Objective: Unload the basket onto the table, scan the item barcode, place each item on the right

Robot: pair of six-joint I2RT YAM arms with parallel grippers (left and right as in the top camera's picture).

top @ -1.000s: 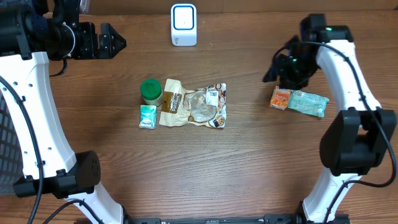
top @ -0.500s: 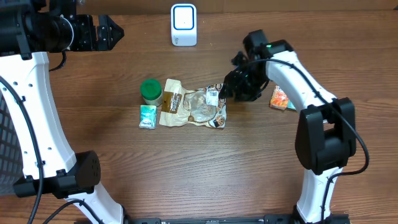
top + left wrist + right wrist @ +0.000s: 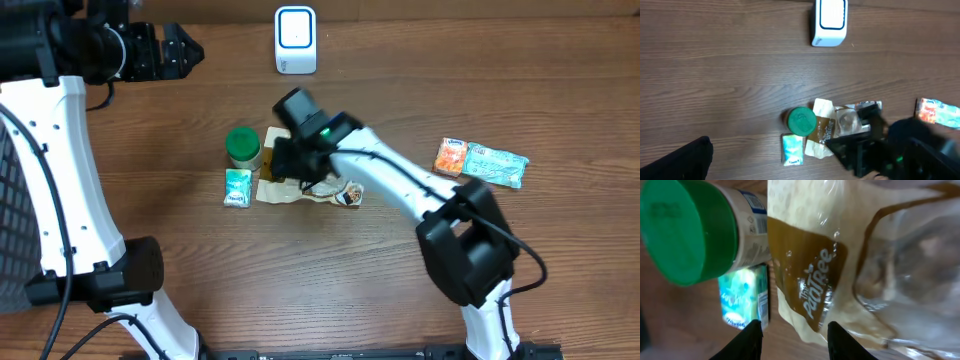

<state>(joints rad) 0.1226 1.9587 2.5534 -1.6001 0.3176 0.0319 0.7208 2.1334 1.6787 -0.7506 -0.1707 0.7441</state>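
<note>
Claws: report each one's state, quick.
Left claw: open, empty.
Right claw: open above the snack pouch, gripping nothing.

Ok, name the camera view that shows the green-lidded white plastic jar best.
Right wrist. It sees the green-lidded white plastic jar close up and side-on: green lid, white wall, printed label with a barcode, though the frame edge crops it. Overhead and left wrist show mostly its round green top, small, beside the tan snack pouch.
</note>
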